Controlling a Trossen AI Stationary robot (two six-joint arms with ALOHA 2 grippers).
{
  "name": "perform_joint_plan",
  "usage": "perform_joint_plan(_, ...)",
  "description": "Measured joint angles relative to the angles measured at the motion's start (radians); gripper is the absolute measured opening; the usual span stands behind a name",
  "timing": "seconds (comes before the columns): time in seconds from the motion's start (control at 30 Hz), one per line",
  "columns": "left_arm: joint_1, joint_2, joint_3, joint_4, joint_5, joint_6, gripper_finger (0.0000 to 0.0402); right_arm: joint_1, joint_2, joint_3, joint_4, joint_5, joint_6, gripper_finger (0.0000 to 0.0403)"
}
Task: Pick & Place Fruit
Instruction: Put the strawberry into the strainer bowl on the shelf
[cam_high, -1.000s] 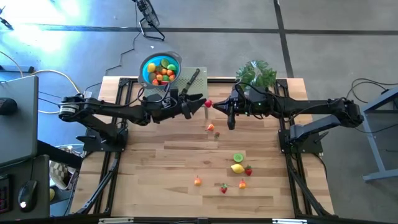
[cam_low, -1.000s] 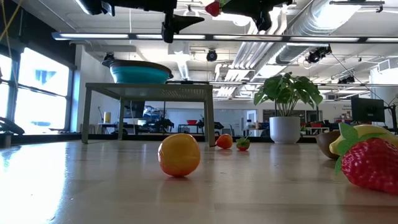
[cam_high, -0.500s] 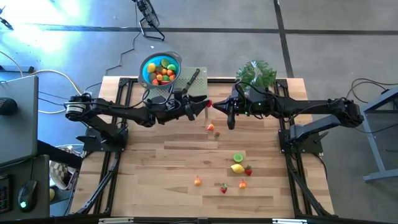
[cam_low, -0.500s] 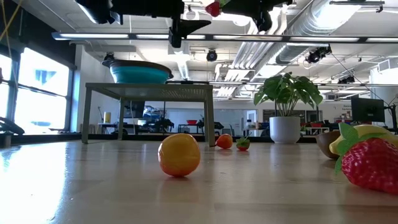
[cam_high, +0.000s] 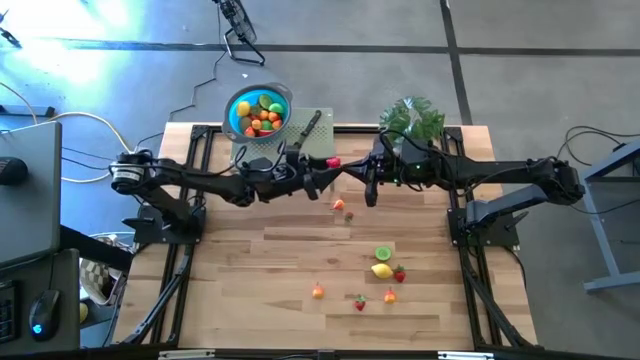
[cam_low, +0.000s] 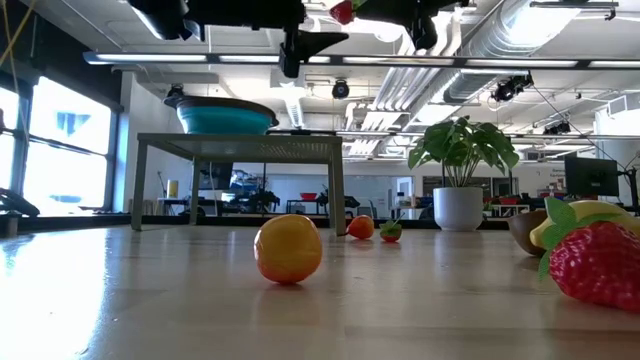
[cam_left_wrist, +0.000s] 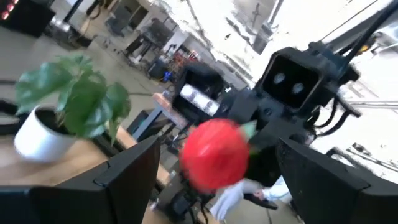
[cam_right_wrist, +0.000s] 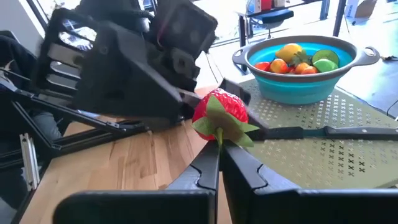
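Observation:
A red toy strawberry hangs in the air above the table's far middle, held by my right gripper, which is shut on it. My left gripper is open. Its two fingers stand on either side of the strawberry with a gap on each side. Several more fruit pieces lie on the wooden table, among them a lime half, a lemon and an orange piece. A blue bowl filled with fruit stands on a grey perforated stand at the far edge. My right gripper pinches the strawberry's green leafy cap between its two fingertips. The fingers come about level from the table's right side. The strawberry is lifted clear of the table, and its red body sticks out beyond the fingertips toward my left gripper.
A black-handled knife lies on the stand beside the bowl. A potted green plant stands at the far right. Two small fruit pieces lie just below the grippers. Bare wood spreads over the table's left half.
My left gripper has moved toward the table's right edge and a little down, toward the strawberry, with its fingers staying open. They now stand around the fruit. My right gripper and the strawberry have kept still.

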Motion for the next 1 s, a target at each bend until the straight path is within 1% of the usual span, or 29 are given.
perform_joint_plan(0.2, 0.0, 0.01, 0.044, -0.022, 0.018, 0.047, 0.0313, 0.0, 0.0, 0.0, -0.016, 0.0, 0.018, 0.0004)
perform_joint_plan(0.3, 0.0, 0.01, 0.05, -0.06, 0.021, 0.047, 0.0313, 0.0, 0.0, 0.0, -0.013, 0.001, 0.018, 0.0004)
perform_joint_plan(0.6, 0.0, 0.01, 0.051, -0.072, 0.023, 0.021, 0.0309, 0.0, 0.0, 0.0, -0.01, 0.003, 0.018, 0.0004)
perform_joint_plan(0.7, 0.0, 0.01, 0.051, -0.076, 0.027, 0.021, 0.029, 0.0, 0.0, 0.0, -0.01, 0.003, 0.017, 0.0004)
perform_joint_plan(1.0, 0.0, 0.01, 0.051, -0.076, 0.034, 0.021, 0.0194, 0.0, 0.0, 0.0, -0.01, 0.002, 0.015, 0.0004)
